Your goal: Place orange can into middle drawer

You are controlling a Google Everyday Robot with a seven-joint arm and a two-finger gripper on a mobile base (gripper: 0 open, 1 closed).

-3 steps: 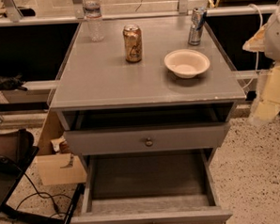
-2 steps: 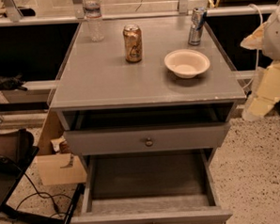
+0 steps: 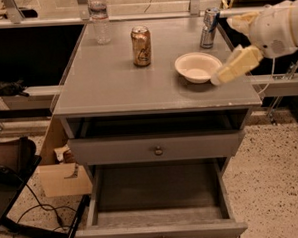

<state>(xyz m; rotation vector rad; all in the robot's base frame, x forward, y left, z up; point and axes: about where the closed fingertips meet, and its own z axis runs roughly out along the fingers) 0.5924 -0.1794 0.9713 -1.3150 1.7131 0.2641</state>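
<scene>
On the grey counter [image 3: 112, 88] stand four things: two cans, one bottle and one bowl. One orange can [image 3: 141, 46] is upright about halfway back, about midway between the left and right edges, with bare counter all round it. One clear water bottle [image 3: 100, 21] stands at the back left corner. One slimmer silver-and-blue can [image 3: 209, 27] stands near the back right corner. One pale bowl [image 3: 198, 67] sits by the right edge, in front of that can.

One gripper [image 3: 231, 66] reaches in over the right edge, its tip just beside the bowl's rim and well apart from the orange can; it is fully open.

Below the front edge are two drawers. One upper drawer [image 3: 120, 150] has a round knob. One middle drawer [image 3: 157, 188] is pulled well out, its dark floor showing.
</scene>
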